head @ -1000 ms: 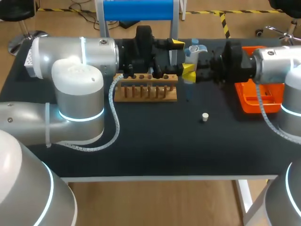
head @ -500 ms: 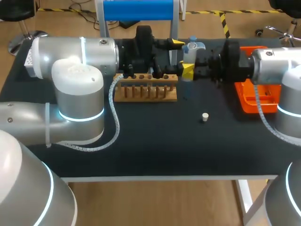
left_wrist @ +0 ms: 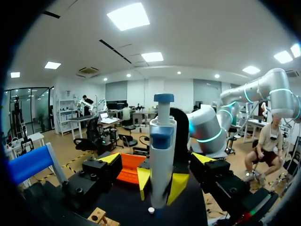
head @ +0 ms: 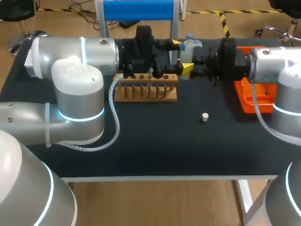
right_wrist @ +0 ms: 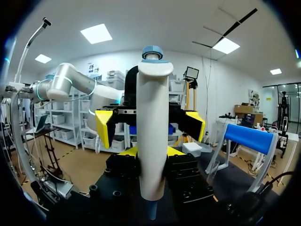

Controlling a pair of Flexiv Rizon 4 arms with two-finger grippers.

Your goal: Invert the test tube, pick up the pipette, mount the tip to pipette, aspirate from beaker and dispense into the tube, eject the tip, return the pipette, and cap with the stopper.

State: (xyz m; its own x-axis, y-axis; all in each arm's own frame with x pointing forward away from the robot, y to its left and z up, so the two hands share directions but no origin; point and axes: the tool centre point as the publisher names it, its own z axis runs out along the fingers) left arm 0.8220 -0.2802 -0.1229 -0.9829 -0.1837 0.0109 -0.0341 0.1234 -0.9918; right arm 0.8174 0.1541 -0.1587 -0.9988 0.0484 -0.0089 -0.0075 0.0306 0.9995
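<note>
Right hand [head: 186,66] is clamped on the pipette [head: 189,44], both yellow tips pressed to the barrel from two sides. The instrument is held upright above the counter [head: 155,141], close to its far edge. Over the last second this hand has carried the pipette away from the right edge and a little toward the far edge, closing on the left hand [left_wrist: 156,160], which has not shifted. That left hand stands wide and holds nothing. Both wrist views show its fingers flanking the barrel without contact, but whether the barrel is truly between them or just ahead of them cannot be told. The pipette's lower end is too small and dark to judge, so a mounted tip is not confirmed. Just beside the left hand sits the wooden rack [head: 146,90], unmoved. The stopper [head: 204,117] lies loose on open counter, nearer the front edge than the rack and well apart from both hands, also unmoved. The orange tray [head: 256,96] remains at the right edge under the right arm. Assessment: pick-up of the pipette is complete, and the approach reads as presenting it to the left hand for a second hold or a transfer. Capping is not yet done. Risk: an off-centre closure by the left hand could tilt the barrel in the right hand's grip.
</note>
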